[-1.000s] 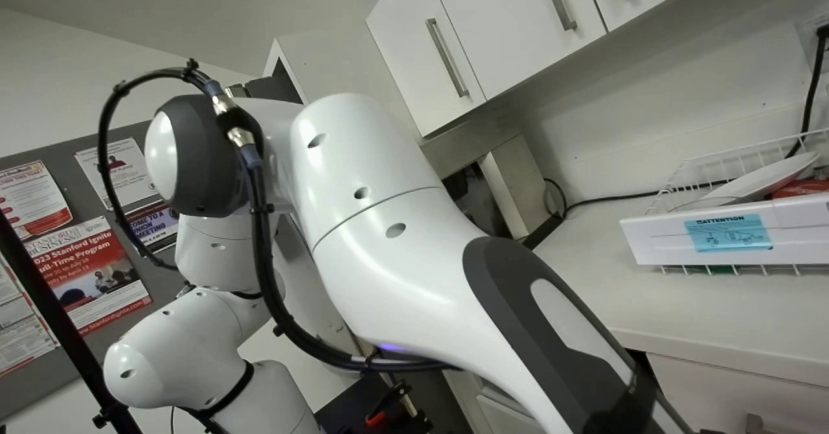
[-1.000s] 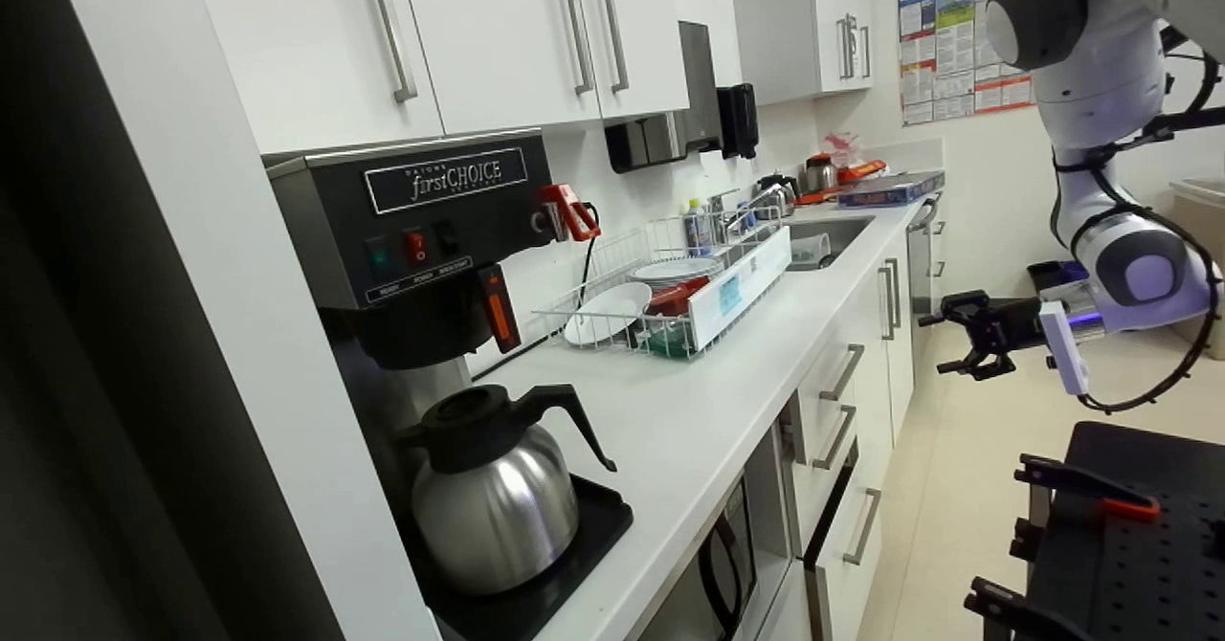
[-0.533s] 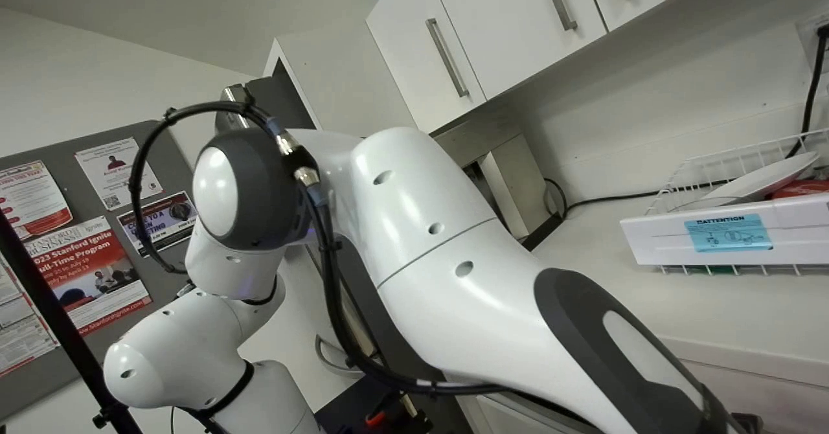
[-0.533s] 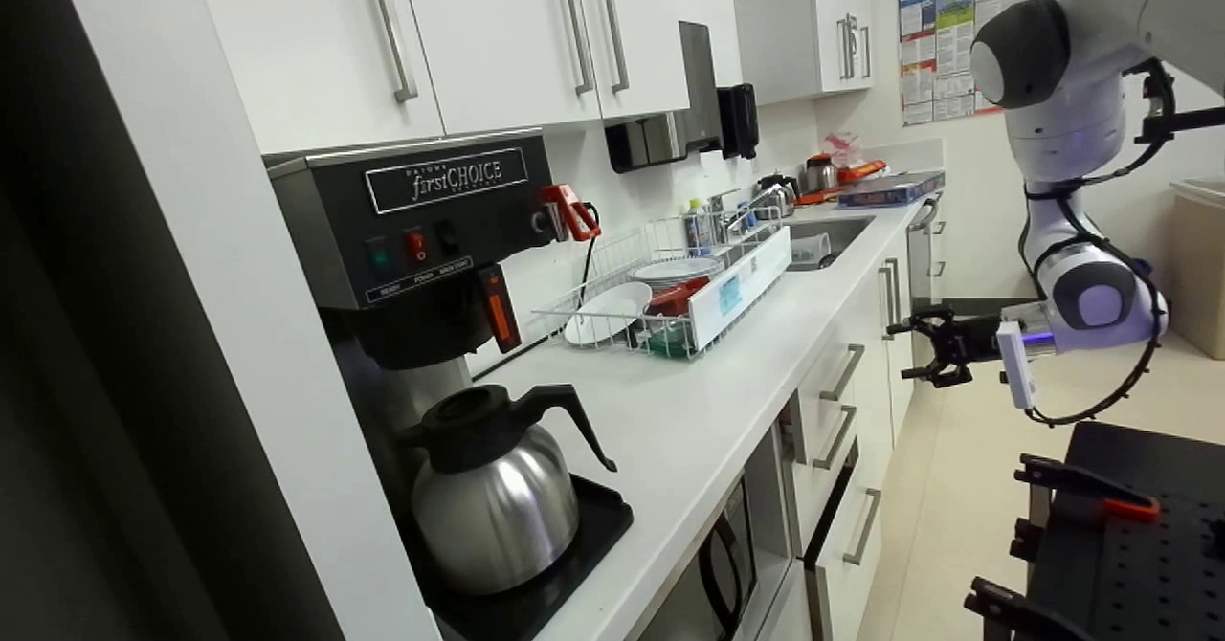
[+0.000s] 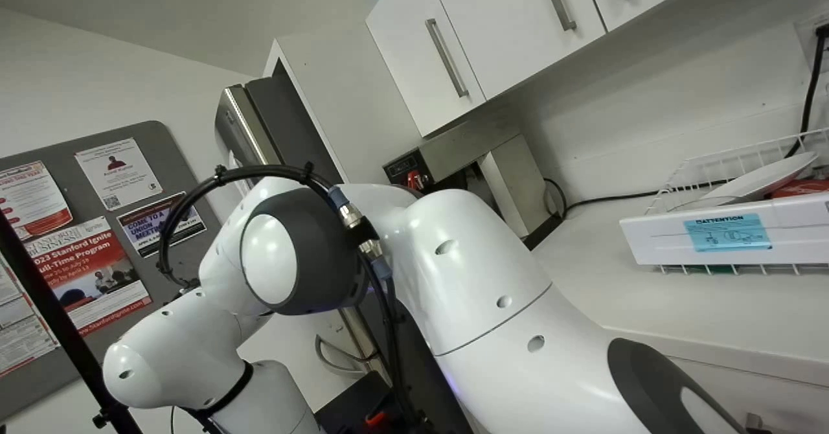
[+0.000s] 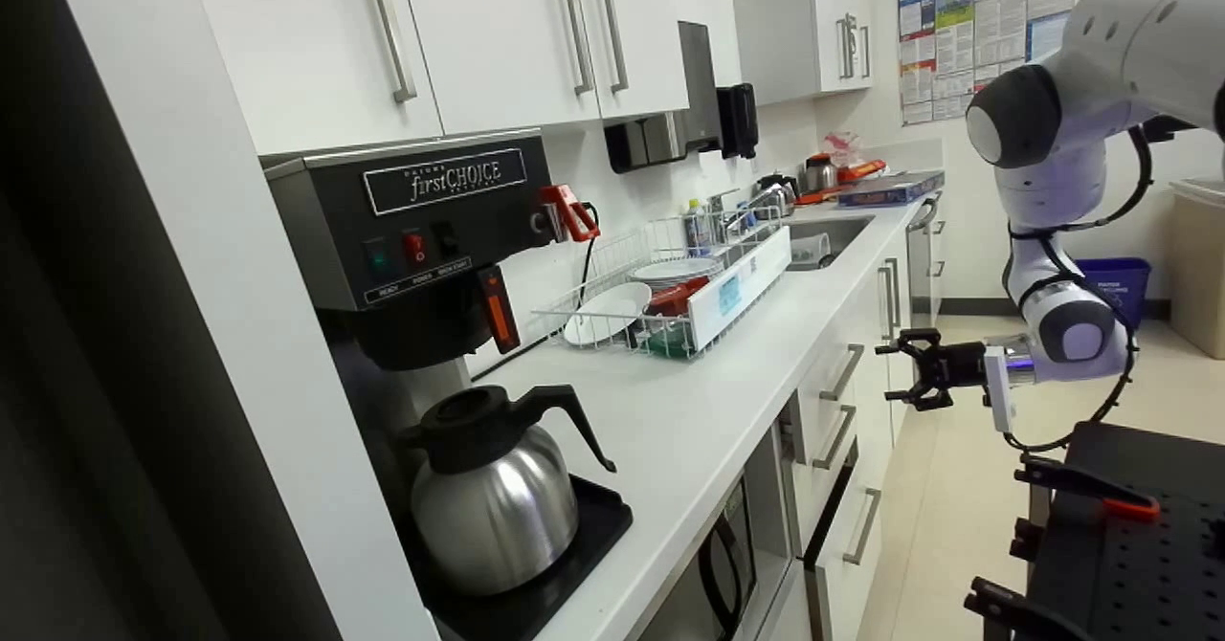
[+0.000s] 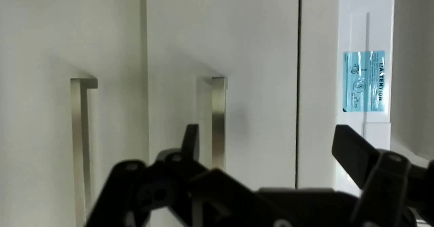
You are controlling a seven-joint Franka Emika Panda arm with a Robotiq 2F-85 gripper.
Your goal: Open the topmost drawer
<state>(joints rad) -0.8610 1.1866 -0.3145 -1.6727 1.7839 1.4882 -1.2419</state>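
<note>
The topmost drawer (image 6: 819, 365) is white with a grey bar handle (image 6: 842, 373), under the counter edge; it looks shut. In the wrist view its front (image 7: 261, 95) fills the middle, and its handle (image 7: 218, 118) runs up and down. My black gripper (image 6: 890, 371) is open and empty, in front of the drawers and apart from them. In the wrist view the gripper (image 7: 267, 128) has its fingers spread wide; the handle shows between them, nearer the left finger. The handle's lower part is hidden behind the gripper. The gripper is out of view in an exterior view, where the arm (image 5: 492, 291) shows.
A second drawer handle (image 6: 835, 437) sits below, and a lower drawer (image 6: 842, 555) stands partly pulled out. A white dish rack (image 6: 737, 287) and a coffee maker (image 6: 412, 230) stand on the counter (image 6: 651, 421). A black cart (image 6: 1139, 545) with clamps stands below the arm.
My arm has moved toward the drawers and lower. The open gripper has come closer to the drawer fronts. The drawers have not moved.
</note>
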